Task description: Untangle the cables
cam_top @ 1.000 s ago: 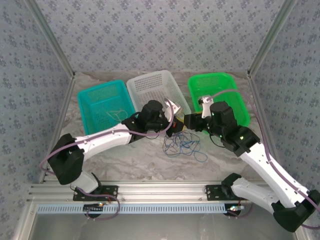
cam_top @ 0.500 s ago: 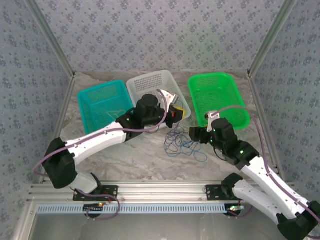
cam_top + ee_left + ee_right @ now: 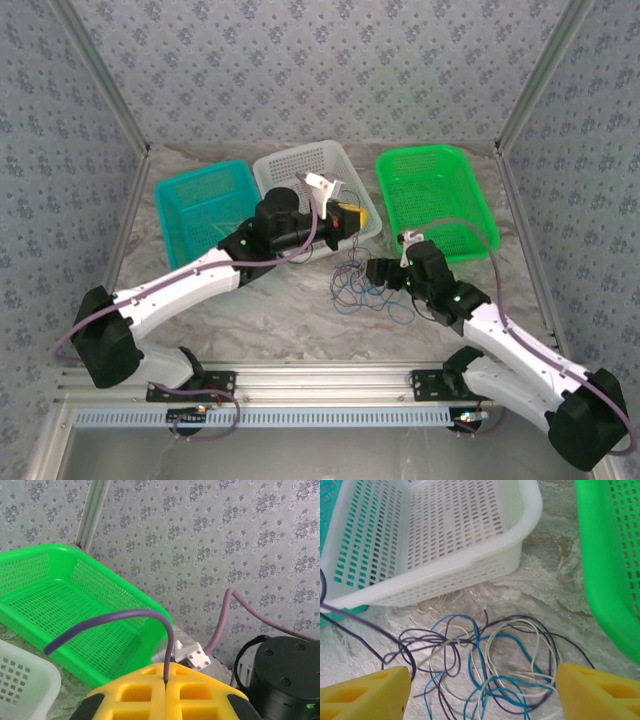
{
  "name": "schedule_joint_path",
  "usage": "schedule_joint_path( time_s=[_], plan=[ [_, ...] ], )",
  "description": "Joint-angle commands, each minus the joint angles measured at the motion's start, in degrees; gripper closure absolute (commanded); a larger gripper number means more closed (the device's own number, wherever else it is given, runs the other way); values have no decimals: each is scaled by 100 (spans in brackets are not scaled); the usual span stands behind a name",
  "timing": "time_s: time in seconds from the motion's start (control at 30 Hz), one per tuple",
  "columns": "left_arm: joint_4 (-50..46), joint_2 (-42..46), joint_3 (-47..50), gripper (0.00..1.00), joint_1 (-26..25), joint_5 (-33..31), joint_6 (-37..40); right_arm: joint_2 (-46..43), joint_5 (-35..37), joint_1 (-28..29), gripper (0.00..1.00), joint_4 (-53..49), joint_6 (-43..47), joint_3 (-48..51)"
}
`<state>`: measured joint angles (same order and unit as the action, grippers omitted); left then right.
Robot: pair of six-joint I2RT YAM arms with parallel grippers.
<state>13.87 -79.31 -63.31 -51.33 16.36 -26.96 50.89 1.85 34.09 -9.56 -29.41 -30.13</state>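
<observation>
Starting left of the white basket (image 3: 296,172), the teal basket (image 3: 200,200) has one pale cable in it. My left gripper (image 3: 349,215) hangs at the white basket's near right corner. In its wrist view the yellow pads (image 3: 197,697) are pressed flat together, with one dark purple cable (image 3: 120,616) pinched in the seam and arching up and away from it.

Just in front of the white basket, on the table (image 3: 270,320), lie the cables (image 3: 365,287): blue, dark purple and whitish loops crossing over and under one another in one loose heap (image 3: 490,665). A dark strand runs out of the heap's left side toward my left gripper.

To the right of the heap, my right gripper (image 3: 374,272) faces it with its fingers spread wide, one either side of the pile and gripping nothing (image 3: 482,692). Further right of the white basket, the green basket (image 3: 437,190) looks empty.

I judge this an early stage: one strand is caught and lifted, and one pale cable already lies apart in the teal basket, but the rest remain to be separated.
</observation>
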Motion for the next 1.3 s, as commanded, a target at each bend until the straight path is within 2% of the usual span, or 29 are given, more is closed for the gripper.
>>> schedule_joint_path(
  time_s=[0.0, 0.1, 0.27, 0.3, 0.43, 0.47, 0.7, 0.73, 0.83, 0.9, 1.03, 1.13, 1.17, 1.23, 1.27],
  plan=[
    [304, 145, 19, 100, 29, 201, -90, 261, -131, -37, 21, 776, -186, -53],
    [362, 170, 52, 100, 27, 244, -125, 590, -136, -34, 21, 842, -180, -226],
    [516, 246, 49, 100, 35, 321, -193, 1202, -23, -47, 28, 800, -170, -577],
    [543, 272, 54, 100, 35, 315, -191, 1317, -4, -51, 31, 755, -183, -670],
    [549, 501, 10, 100, 51, 243, -132, 1528, 412, -106, 64, 463, -599, -771],
    [514, 592, -3, 100, 68, 208, -84, 1518, 404, -154, 68, 433, -764, -744],
    [212, 1255, -96, 100, 209, -84, 487, 1500, -315, -556, 77, 178, -1852, -505],
    [146, 1339, -121, 100, 218, -132, 594, 1531, -637, -686, 78, 218, -2128, -450],
    [16, 1507, -138, 100, 226, -207, 804, 1669, -1501, -934, 79, 323, -2401, -450],
    [-36, 1613, -127, 100, 253, -276, 900, 1776, -1880, -1038, 76, 24, -2313, -650],
    [-175, 1770, -137, 100, 318, -368, 1055, 1888, -1992, -1087, 68, -948, -1737, -1115],
    [-192, 1906, -137, 100, 364, -455, 1151, 1898, -2074, -1210, 64, -1315, -1481, -1236],
    [-192, 1931, -142, 100, 374, -472, 1177, 1882, -2105, -1251, 62, -1377, -1441, -1234],
    [-219, 1993, -163, 100, 387, -507, 1235, 1859, -2153, -1357, 46, -1518, -1372, -1232],
    [-237, 2006, -164, 100, 387, -515, 1239, 1841, -2147, -1402, 42, -1583, -1345, -1234]
  ],
)
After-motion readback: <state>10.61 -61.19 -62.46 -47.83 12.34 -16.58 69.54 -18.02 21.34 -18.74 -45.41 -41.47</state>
